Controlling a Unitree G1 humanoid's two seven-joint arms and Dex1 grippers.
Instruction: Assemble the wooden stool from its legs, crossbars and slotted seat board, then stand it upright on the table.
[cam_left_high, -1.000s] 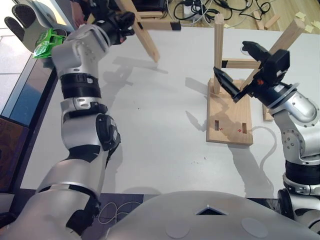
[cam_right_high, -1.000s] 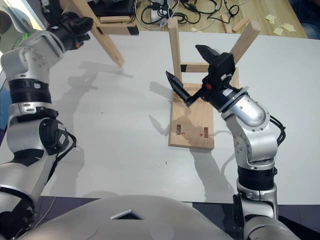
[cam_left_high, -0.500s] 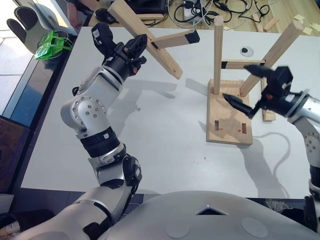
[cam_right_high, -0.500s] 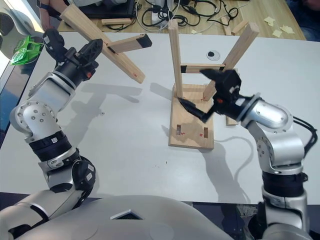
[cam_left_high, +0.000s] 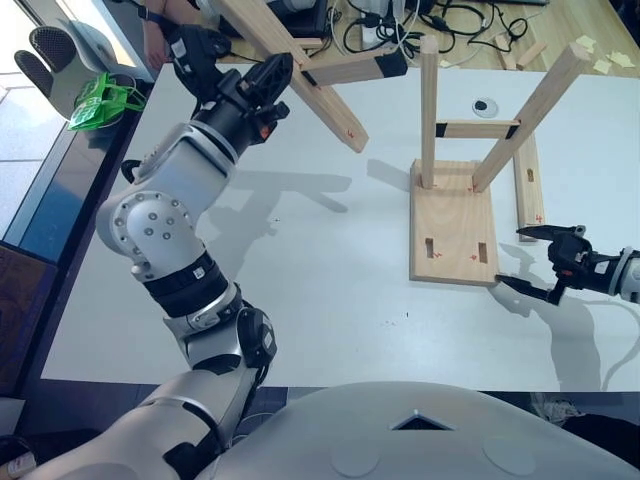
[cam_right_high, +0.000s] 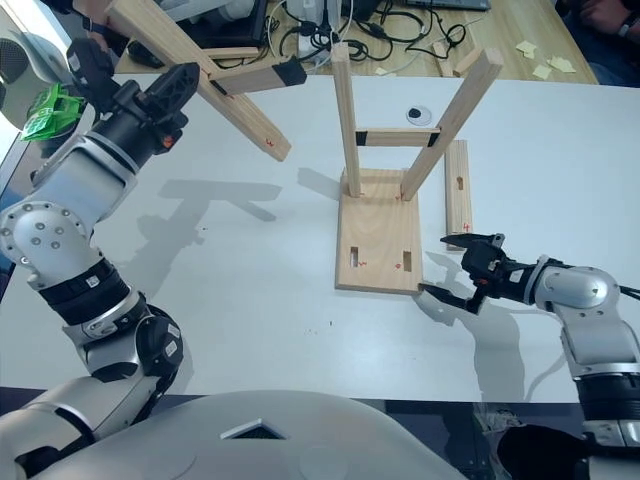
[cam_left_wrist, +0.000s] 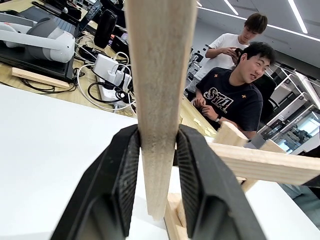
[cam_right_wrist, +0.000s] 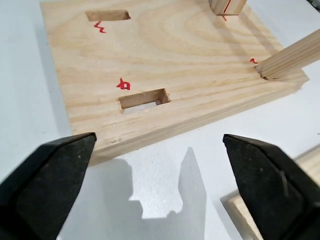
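Jaws: left clamp leg frame (cam_left_high: 325, 105) aloft; right wide beside seat board (cam_left_high: 452, 215); white table (cam_left_high: 300, 265), cables (cam_left_high: 455, 14) beyond.

We see pale, matt, visibly grained wood in the flat slotted seat board (cam_right_wrist: 175, 55) and the square leg (cam_left_wrist: 160, 75). The white tabletop (cam_left_high: 320, 280) looks smooth and matt; the left gripper (cam_left_wrist: 159, 145) has dull black ribbed plastic pads (cam_left_wrist: 122, 185).

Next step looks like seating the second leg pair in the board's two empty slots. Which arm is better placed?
Left. The left claw is shut on a single leg with its crossbar, held in the air; the right claw is open and empty, low beside the seat board's near corner.
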